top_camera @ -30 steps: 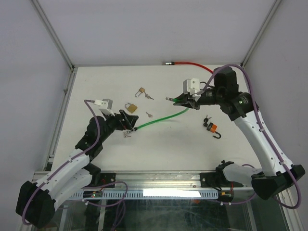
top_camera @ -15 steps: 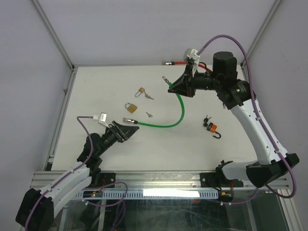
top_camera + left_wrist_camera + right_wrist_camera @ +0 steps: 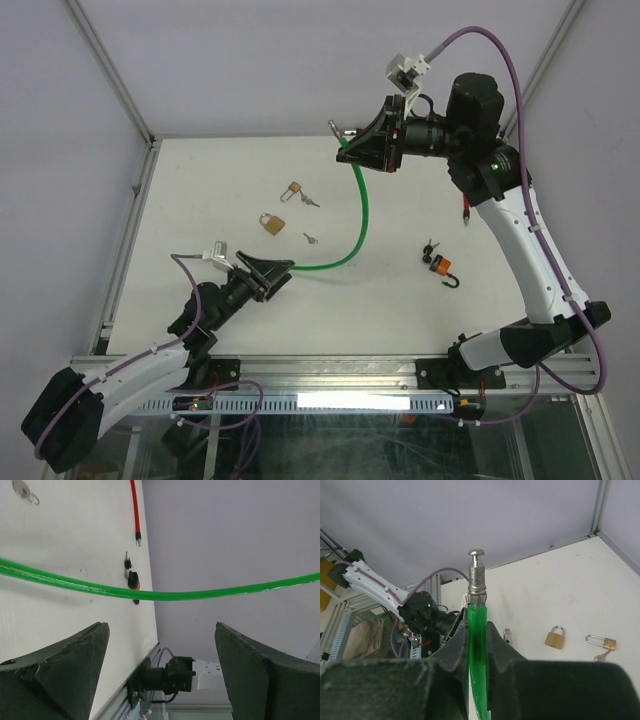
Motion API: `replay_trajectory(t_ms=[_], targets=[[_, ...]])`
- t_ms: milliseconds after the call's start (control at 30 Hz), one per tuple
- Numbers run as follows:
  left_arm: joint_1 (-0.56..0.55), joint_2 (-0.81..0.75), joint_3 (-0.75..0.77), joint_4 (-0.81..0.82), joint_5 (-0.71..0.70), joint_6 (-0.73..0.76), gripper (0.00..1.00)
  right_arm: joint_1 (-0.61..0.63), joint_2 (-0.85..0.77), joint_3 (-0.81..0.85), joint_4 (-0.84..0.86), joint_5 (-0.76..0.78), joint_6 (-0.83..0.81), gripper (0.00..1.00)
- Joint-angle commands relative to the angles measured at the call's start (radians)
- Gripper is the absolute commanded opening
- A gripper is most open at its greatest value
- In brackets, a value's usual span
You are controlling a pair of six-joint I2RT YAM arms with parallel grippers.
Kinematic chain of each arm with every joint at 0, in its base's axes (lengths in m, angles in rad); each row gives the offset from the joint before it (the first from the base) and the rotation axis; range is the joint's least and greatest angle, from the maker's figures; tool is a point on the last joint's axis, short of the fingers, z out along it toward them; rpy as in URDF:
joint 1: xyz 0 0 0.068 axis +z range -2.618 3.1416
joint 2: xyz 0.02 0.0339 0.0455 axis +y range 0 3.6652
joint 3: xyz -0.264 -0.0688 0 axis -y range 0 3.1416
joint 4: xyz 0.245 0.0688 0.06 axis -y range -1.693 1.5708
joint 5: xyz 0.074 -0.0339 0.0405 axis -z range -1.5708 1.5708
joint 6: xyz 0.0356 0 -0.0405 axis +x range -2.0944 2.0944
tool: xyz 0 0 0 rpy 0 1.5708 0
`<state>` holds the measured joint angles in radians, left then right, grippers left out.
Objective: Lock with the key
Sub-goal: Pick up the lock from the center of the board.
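Two changes: the right fingers [image 3: 362, 150], clenched on the green cable [image 3: 367, 210], have risen high above the far surface [image 3: 200, 180], and the left fingers [image 3: 265, 268], released, have withdrawn toward the near edge. Padlock [image 3: 272, 222] and key [image 3: 311, 239] lie mid-surface, so locking appears unstarted. Centre offers room; back wall [image 3: 300, 60] is close.

The left arm [image 3: 128, 372] and right arm [image 3: 530, 250], bolted at the table's [image 3: 200, 190] near edge, have white shells between black joints. A purple cable [image 3: 512, 90] loops along each. The left gripper's [image 3: 160, 625] fingers [image 3: 60, 675] are dark wedges.
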<state>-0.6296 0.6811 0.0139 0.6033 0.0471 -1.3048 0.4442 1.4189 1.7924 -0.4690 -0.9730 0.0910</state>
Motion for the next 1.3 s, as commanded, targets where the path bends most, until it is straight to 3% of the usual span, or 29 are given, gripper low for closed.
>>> replay_trajectory(t_ms=[0, 367, 533, 733, 967, 1033, 1267], targets=[[-0.114, 0.070, 0.000, 0.070, -0.188, -0.157, 0.89, -0.001, -0.006, 0.076, 0.174, -0.060, 0.158, 0.00], [-0.222, 0.230, 0.072, 0.052, -0.388, -0.257, 0.91, -0.066, -0.009, 0.040, 0.315, -0.065, 0.352, 0.00], [-0.221, 0.272, 0.072, 0.112, -0.583, -0.277, 0.81, -0.103, -0.040, -0.023, 0.436, -0.091, 0.483, 0.00], [-0.220, 0.280, 0.120, 0.153, -0.665, -0.207, 0.74, -0.149, -0.078, -0.094, 0.528, -0.093, 0.554, 0.00], [-0.221, 0.319, 0.148, 0.106, -0.623, -0.258, 0.73, -0.193, -0.087, -0.128, 0.632, -0.093, 0.554, 0.00], [-0.220, 0.326, 0.152, 0.064, -0.602, -0.293, 0.74, -0.196, -0.090, -0.131, 0.646, -0.113, 0.691, 0.00], [-0.220, 0.399, 0.172, 0.067, -0.537, -0.319, 0.77, -0.199, -0.096, -0.138, 0.691, -0.124, 0.736, 0.00]])
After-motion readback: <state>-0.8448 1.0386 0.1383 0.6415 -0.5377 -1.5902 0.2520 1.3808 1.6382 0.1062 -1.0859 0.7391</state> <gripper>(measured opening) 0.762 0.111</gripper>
